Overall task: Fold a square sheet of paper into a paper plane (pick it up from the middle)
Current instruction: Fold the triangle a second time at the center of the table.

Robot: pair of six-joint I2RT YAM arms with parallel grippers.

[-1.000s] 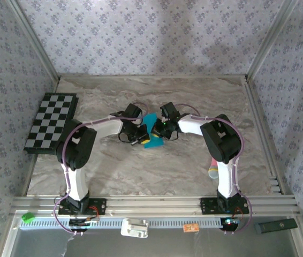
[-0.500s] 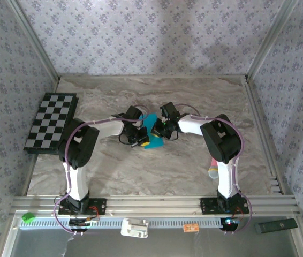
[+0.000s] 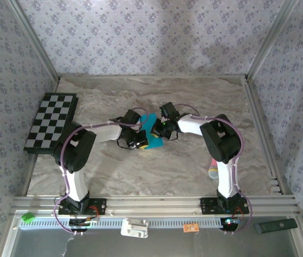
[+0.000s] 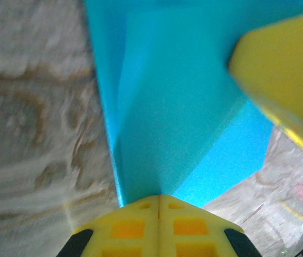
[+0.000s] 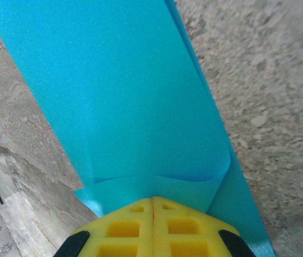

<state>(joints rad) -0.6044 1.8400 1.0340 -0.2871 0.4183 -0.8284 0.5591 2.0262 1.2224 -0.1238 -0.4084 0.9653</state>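
The teal-blue sheet of paper point(image 3: 151, 130) lies partly folded at the middle of the marble table. In the left wrist view it point(image 4: 183, 107) shows a darker folded flap narrowing toward my left gripper point(image 4: 158, 199), whose yellow fingers are shut, tips down on the paper. A yellow fingertip point(image 4: 285, 69) of the other gripper rests on the sheet at the upper right. My right gripper point(image 5: 152, 202) is shut too, its tips pressing a curled-over flap of the paper point(image 5: 119, 91). From above, the left gripper point(image 3: 142, 141) and right gripper point(image 3: 159, 131) meet over the sheet.
A black-and-white checkered board point(image 3: 51, 122) lies at the table's left edge. A pink stick point(image 3: 213, 170) sits beside the right arm's lower link. Aluminium rails point(image 3: 151, 203) run along the near edge, and patterned walls close in the sides and back.
The left gripper has slid a little nearer along the paper. The right gripper has stayed put. Both stay shut.
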